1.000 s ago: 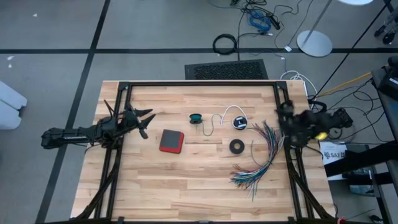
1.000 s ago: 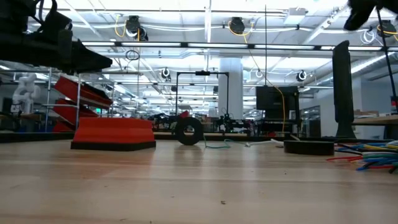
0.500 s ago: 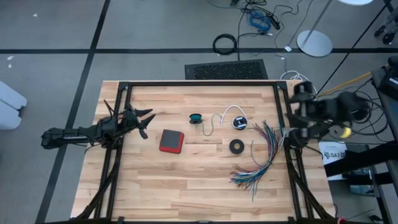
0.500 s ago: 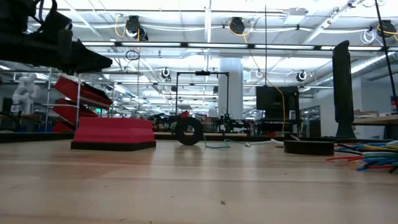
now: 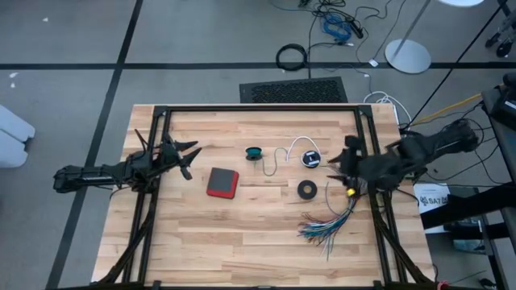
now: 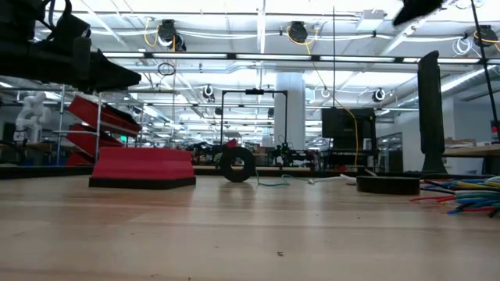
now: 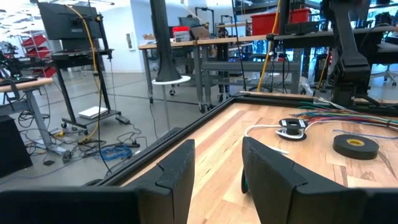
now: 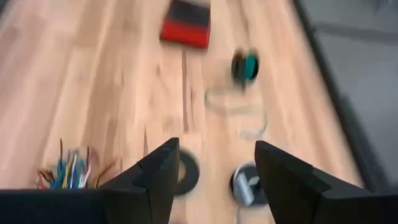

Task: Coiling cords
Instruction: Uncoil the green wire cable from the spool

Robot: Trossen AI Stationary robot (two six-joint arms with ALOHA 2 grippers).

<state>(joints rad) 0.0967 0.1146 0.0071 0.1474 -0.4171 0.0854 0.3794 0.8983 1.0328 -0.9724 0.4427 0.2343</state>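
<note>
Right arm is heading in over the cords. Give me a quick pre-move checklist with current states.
1. Right gripper open, nothing held: ok.
2. Right gripper above the table's right side, near the multicoloured wires: ok.
3. Teal-green cord lying free on the table: ok.
4. White cord with its round piece untouched: ok.
5. Left gripper open, waiting at the left edge: ok.
6. Cord ends snag-free: cannot tell.

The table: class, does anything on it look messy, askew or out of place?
Yes. The multicoloured wires lie fanned out loose at the right side. The teal-green cord and white cord trail uncoiled near the middle.
</note>
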